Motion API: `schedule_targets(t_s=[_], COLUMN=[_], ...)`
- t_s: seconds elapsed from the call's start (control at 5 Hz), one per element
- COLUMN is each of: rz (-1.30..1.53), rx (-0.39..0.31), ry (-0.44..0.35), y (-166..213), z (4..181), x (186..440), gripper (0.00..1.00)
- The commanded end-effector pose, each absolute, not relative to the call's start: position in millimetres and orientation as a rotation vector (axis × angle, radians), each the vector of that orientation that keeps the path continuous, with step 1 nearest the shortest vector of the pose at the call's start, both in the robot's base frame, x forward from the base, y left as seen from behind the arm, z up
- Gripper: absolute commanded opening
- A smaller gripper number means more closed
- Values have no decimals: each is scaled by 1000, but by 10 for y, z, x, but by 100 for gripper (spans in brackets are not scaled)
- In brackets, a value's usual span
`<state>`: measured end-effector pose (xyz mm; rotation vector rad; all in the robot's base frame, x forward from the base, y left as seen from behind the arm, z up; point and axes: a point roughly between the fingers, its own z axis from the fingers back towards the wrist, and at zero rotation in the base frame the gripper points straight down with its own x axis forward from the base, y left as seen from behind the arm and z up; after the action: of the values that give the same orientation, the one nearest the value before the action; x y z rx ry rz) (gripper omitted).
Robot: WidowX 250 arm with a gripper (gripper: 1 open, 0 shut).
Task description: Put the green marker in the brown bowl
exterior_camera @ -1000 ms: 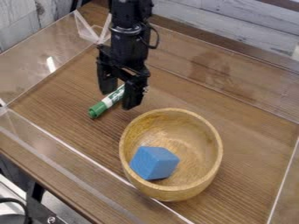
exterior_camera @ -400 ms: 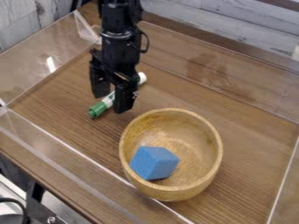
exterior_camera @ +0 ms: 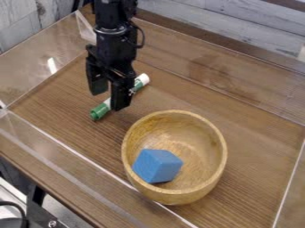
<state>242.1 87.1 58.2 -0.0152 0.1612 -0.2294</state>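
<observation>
Marker (exterior_camera: 120, 97), lying diagonally, green end nearest camera

Brown wooden tray base (exterior_camera: 244, 76), green marker (exterior_camera: 100, 112), wooden bowl (exterior_camera: 220, 142) lying on it

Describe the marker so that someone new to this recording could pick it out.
Find the big round wooden bowl, with a blue cube inside. Just beyond its rim, toward the black arm, a slim marker lies slantwise on the table. Unlike the chunky cube, it is thin, white and green.
</observation>
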Motion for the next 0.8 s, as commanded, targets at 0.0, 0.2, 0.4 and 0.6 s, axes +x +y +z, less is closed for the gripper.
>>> schedule_targets(t_s=[0.0, 0.2, 0.4, 0.6], rz=[-221, -221, -227, -237], rx=[6, 1, -6, -13], ry=[103, 99, 91, 86], y=[944, 976, 997, 1012], z=[675, 617, 552, 491], x=[2449, 2423, 2406, 2393], gripper=[100, 100, 100, 100])
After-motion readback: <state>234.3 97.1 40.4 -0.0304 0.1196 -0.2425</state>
